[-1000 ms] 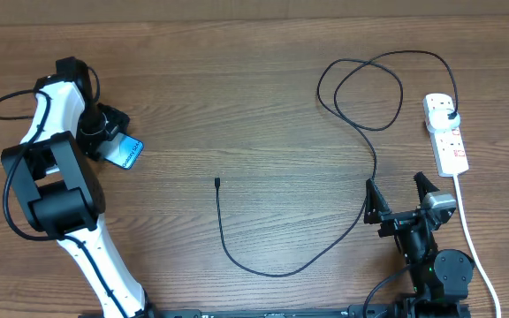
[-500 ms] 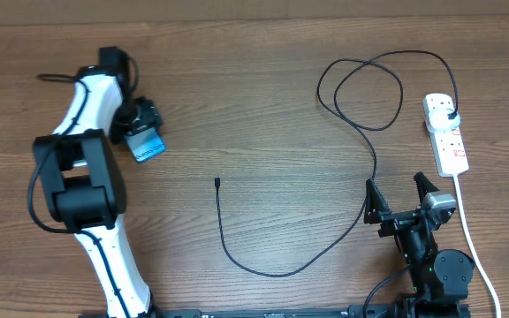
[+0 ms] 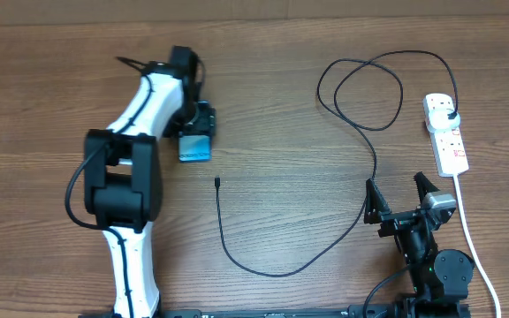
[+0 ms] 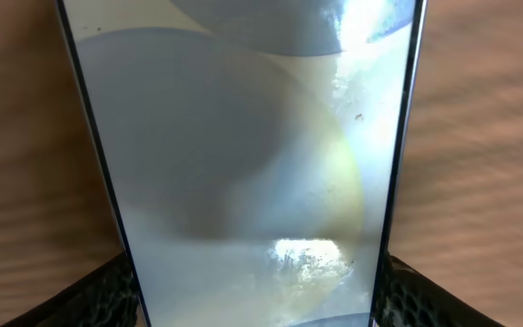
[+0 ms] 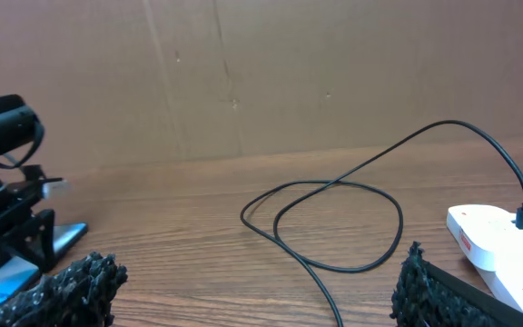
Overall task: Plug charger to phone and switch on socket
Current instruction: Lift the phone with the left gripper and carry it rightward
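My left gripper (image 3: 198, 131) is shut on the phone (image 3: 195, 147), a slim blue-screened slab held left of the table's middle. In the left wrist view the phone (image 4: 243, 154) fills the frame, with a black finger against each of its long edges. The charger (image 3: 263, 272) is a thin black cable; its connector tip (image 3: 217, 183) lies free just below and right of the phone, and its plug (image 3: 450, 115) sits in the white socket (image 3: 446, 140) at the right edge. Below the cable's bend, my right gripper (image 3: 398, 192) stands open and holds nothing.
The charger's far end makes loose loops (image 3: 365, 88) at the back right. The socket's thick white cord (image 3: 471, 238) runs down past my right arm. A brown board wall (image 5: 261, 73) closes the far side of the table.
My left arm has swung right from the far left of the table, carrying the phone toward the cable's tip. The right arm, the cable and the socket have stayed put.
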Controlling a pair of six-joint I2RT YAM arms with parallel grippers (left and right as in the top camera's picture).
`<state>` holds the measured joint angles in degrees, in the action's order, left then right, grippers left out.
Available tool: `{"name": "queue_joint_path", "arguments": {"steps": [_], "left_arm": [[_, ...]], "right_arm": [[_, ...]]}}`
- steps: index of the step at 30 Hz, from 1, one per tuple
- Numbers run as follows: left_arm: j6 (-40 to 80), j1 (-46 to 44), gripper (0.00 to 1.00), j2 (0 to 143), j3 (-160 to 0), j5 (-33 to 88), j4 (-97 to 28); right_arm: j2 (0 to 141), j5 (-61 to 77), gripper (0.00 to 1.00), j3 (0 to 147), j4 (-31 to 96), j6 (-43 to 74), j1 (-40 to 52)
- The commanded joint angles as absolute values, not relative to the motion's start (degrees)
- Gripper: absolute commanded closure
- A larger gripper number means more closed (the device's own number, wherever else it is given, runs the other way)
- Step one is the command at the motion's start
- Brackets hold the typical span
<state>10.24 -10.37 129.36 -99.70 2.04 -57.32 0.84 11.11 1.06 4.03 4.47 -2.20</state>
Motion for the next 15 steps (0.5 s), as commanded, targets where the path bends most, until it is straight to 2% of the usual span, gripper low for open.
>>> {"name": "queue_joint_path", "arguments": {"steps": [1, 7, 12, 15], "left_arm": [[9.5, -12.7, 0.27, 131.3, -99.4, 7.5, -57.6], [12.1, -12.6, 0.27, 131.3, -99.4, 7.4, -57.6], [12.2, -11.9, 0.32, 131.3, -99.9, 7.4, -58.3], [12.3, -11.9, 0.29, 131.3, -100.7, 7.4, -59.4]], "right_arm": [[0.2, 10.7, 0.0, 0.5, 3.7, 4.4, -1.8], [0.2, 10.7, 0.0, 0.5, 3.7, 4.4, -1.8], [0.2, 10.7, 0.0, 0.5, 3.7, 4.4, -1.8], [0.2, 10.7, 0.0, 0.5, 3.7, 4.4, -1.8]]}}
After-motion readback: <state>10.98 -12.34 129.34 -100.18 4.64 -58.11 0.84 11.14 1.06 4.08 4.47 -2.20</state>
